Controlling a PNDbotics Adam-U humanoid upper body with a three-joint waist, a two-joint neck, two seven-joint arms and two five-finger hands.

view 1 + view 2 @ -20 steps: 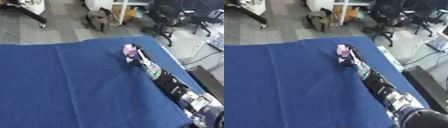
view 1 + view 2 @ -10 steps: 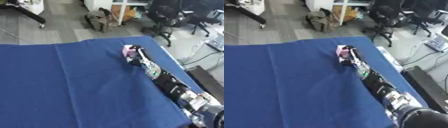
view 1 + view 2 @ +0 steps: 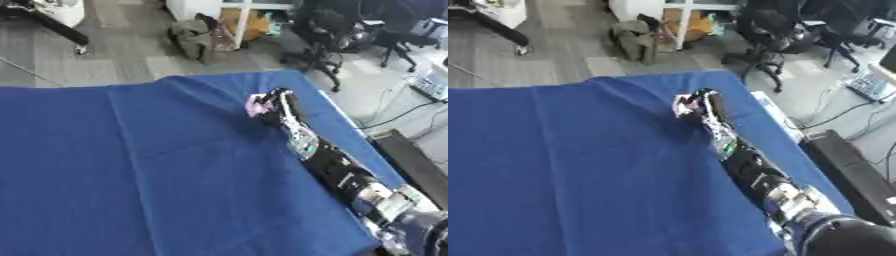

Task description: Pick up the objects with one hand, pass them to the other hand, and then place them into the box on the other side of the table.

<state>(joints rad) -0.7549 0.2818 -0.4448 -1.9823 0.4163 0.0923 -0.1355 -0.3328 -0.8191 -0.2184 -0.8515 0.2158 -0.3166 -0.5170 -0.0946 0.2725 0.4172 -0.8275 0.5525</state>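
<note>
My right arm (image 3: 337,167) reaches from the lower right corner across the blue cloth (image 3: 131,165) that covers the counter, stretched out toward the far right part of it. At its end my right hand (image 3: 278,104) lies against a small pink object (image 3: 256,105), which sits near the far right corner of the counter, on the cloth. The pink thing is on the left side of my hand and touches it; my dark fingers appear to curve over its top and right edge, so I seem to have hold of it, though the picture is too blurred to show how my fingers sit round it or whether it is lifted off the cloth. I cannot make out what the object is beyond its pink colour and boxy form.

The cloth shows a few soft creases running across its middle. My left hand does not show in either view. Beyond the far edge of the counter is a grey floor with black office chairs (image 3: 776,30) at the upper right and a dark bag (image 3: 634,37) near a white shelf unit.
</note>
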